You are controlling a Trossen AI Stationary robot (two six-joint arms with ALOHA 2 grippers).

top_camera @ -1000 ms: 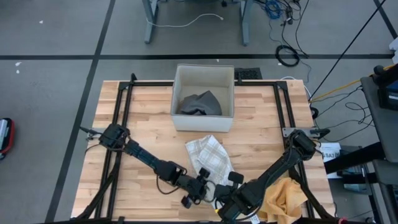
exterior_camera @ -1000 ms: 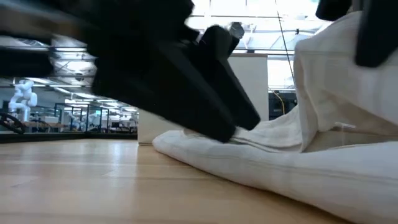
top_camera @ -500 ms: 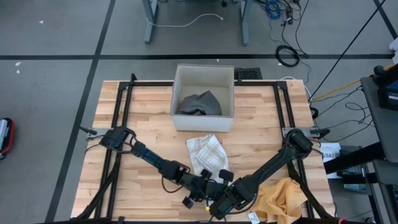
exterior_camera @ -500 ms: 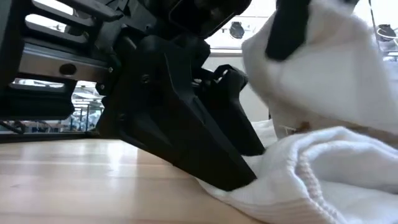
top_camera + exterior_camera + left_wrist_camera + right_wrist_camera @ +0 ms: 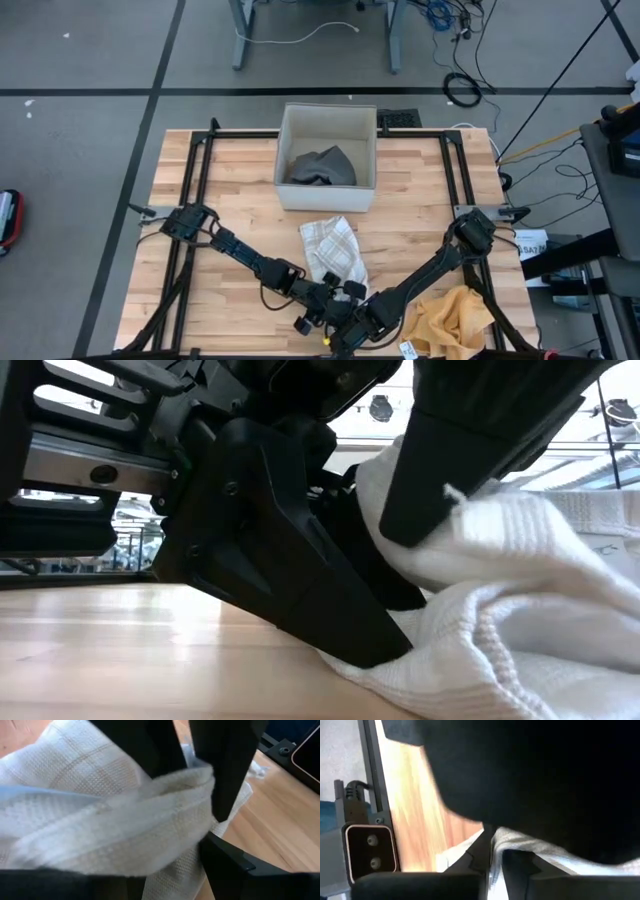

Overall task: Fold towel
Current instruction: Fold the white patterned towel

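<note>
A white checked towel [image 5: 335, 252] lies near the middle of the table, its near end bunched up between my two grippers. My left gripper [image 5: 333, 297] stands low at that near end, open, with a thick fold of the towel [image 5: 125, 825] lying between its fingers. My right gripper [image 5: 352, 314] comes in close beside it from the right, shut on a piece of the towel [image 5: 520, 845]. In the low view the towel [image 5: 520, 610] heaps up against both grippers. My left gripper has one fingertip [image 5: 385, 645] down at the table, on the towel's thin near edge [image 5: 350, 668]. It slants down from the table's left. Whether the jaws press the fold between them, I cannot tell. My right gripper pinches a thin edge of the towel [image 5: 495, 847] between its two fingers, slanting steeply down from the table's right. The held part [image 5: 470, 550] is raised and drapes over the heap, while the rest lies on the table.
An open white box [image 5: 288, 140] with a grey cloth [image 5: 322, 166] in it stands at the far middle. A yellow cloth [image 5: 455, 318] lies at the near right corner. Black frame rails [image 5: 190, 200] run along both sides of the wooden top.
My right gripper has gone down and toward the table's left with the raised part of the towel, bringing it over next to my left gripper. My left gripper sank to the table at the towel's near edge and then kept still. The towel's near end is now bunched.
</note>
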